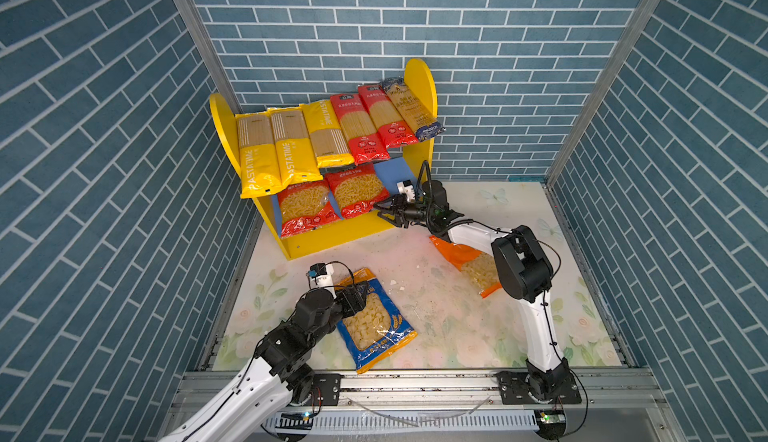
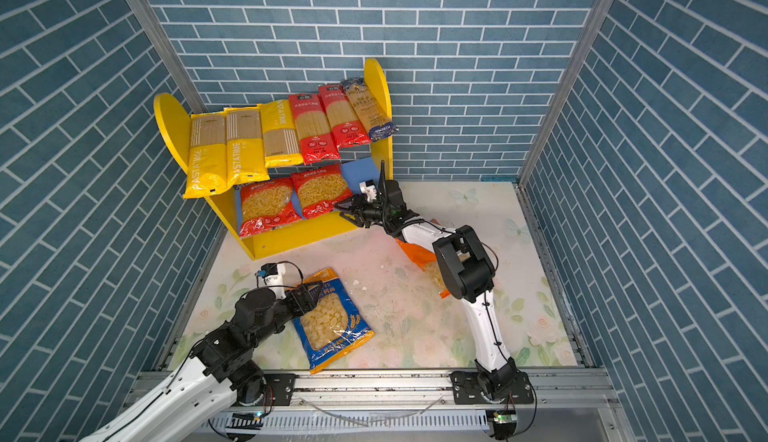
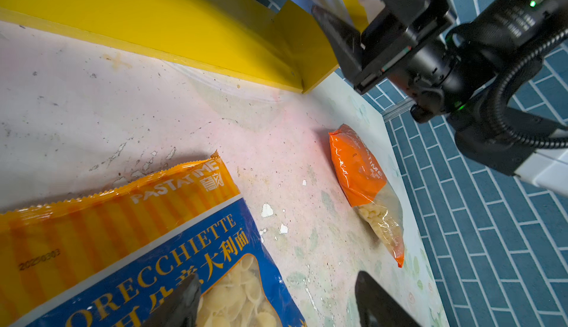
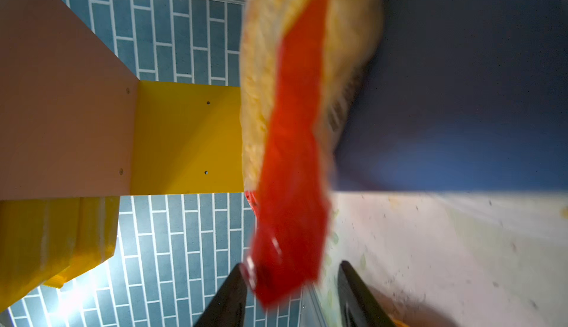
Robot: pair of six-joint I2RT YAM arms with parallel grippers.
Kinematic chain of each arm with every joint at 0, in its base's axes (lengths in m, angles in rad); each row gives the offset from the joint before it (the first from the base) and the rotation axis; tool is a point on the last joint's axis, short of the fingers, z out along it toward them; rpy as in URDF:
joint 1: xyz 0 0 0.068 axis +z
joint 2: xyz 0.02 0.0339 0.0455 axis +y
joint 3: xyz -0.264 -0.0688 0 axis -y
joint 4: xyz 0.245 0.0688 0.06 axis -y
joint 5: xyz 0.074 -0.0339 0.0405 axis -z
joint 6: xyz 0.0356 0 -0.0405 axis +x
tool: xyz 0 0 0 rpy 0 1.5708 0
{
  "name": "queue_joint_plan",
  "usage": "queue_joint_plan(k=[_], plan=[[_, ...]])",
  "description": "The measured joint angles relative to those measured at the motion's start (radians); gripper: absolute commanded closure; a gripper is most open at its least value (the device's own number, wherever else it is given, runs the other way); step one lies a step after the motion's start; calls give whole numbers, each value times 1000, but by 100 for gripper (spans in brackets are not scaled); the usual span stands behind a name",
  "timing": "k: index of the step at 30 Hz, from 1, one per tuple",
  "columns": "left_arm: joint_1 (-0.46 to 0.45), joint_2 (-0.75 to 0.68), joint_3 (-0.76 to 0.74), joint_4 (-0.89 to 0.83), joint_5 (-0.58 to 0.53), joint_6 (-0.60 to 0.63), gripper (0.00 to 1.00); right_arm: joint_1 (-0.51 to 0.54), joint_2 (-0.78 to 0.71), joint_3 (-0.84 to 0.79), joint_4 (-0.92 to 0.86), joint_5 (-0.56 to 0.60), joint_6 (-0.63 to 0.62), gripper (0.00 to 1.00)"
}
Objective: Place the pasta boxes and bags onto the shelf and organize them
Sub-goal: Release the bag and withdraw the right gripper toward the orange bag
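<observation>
The right claw [image 4: 291,264] is released: its two fingers stand apart in the lower middle of the right wrist view, with the blurred end of a red bag [image 4: 289,187] between them, closer to one finger. In both top views this claw sits at the centre of the frame, at the right front corner of the shelf [image 1: 332,236]. The red bag [image 1: 357,191] lies on the blue lower board beside a second red bag [image 1: 305,207].

The left claw [image 3: 278,278] is spread wide as well, one finger over the blue bag [image 3: 153,264], the other over the bare table [image 3: 92,95]. That bag lies flat at lower centre in a top view [image 1: 374,319].

An orange bag [image 1: 461,257] lies right of centre, partly under the right arm.

On the upper board lie three yellow packs [image 1: 286,145], two red packs [image 1: 361,128] and a dark-blue pack [image 1: 411,107], side by side, their ends overhanging the front.
</observation>
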Motion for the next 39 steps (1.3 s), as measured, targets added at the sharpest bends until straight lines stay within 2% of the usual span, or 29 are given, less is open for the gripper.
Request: queue_joint_plan(k=[5, 8, 11, 15, 19, 22, 27, 33, 37, 39], plan=[[-32, 68, 1, 44, 2, 5, 22, -51, -189, -260, -35, -14, -67, 48], [-109, 149, 9, 82, -30, 19, 21, -92, -320, -369, -198, 32, -201, 48], [-221, 276, 48, 126, -82, 49, 19, -142, -436, -415, -432, 150, -376, 47], [-346, 487, 130, 212, -132, 90, 18, -237, -539, -422, -702, 404, -584, 43], [-416, 698, 215, 317, -146, 115, 17, -335, -544, -421, -863, 651, -718, 42], [-432, 791, 246, 371, -145, 119, 15, -377, -498, -422, -918, 721, -756, 44], [-425, 822, 250, 407, -151, 122, 12, -320, -484, -468, -880, 744, -756, 45], [-330, 819, 232, 435, -109, 73, 13, -118, -523, -554, -770, 742, -693, 46], [-293, 818, 223, 437, -74, 46, 13, -13, -577, -612, -727, 650, -622, 44], [-278, 818, 222, 443, -46, 31, 13, -19, -630, -650, -727, 565, -598, 43]])
